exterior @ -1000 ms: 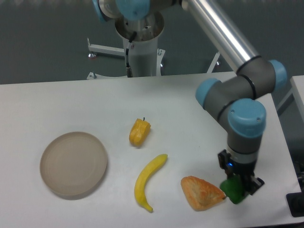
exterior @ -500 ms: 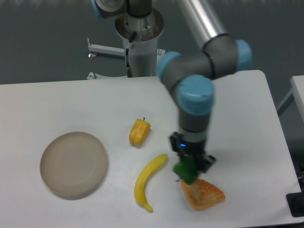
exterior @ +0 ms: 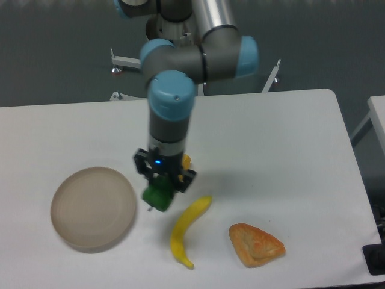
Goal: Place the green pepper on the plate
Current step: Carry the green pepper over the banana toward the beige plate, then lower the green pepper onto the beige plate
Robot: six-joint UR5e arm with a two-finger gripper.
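The plate [exterior: 93, 208] lies at the lower left with bare table all round it and nothing on it. The gripper [exterior: 161, 186] (closed on the green pepper [exterior: 158, 196]) hangs just right of its rim. The banana [exterior: 185, 230] and pastry [exterior: 255, 244] lie further right, away from that gap.

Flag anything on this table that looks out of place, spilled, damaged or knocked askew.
Nothing stands out. The gripper holds the green pepper just right of the plate, which sits flat and bare. The banana and the pastry lie intact on the table; the yellow pepper is mostly hidden behind the arm.
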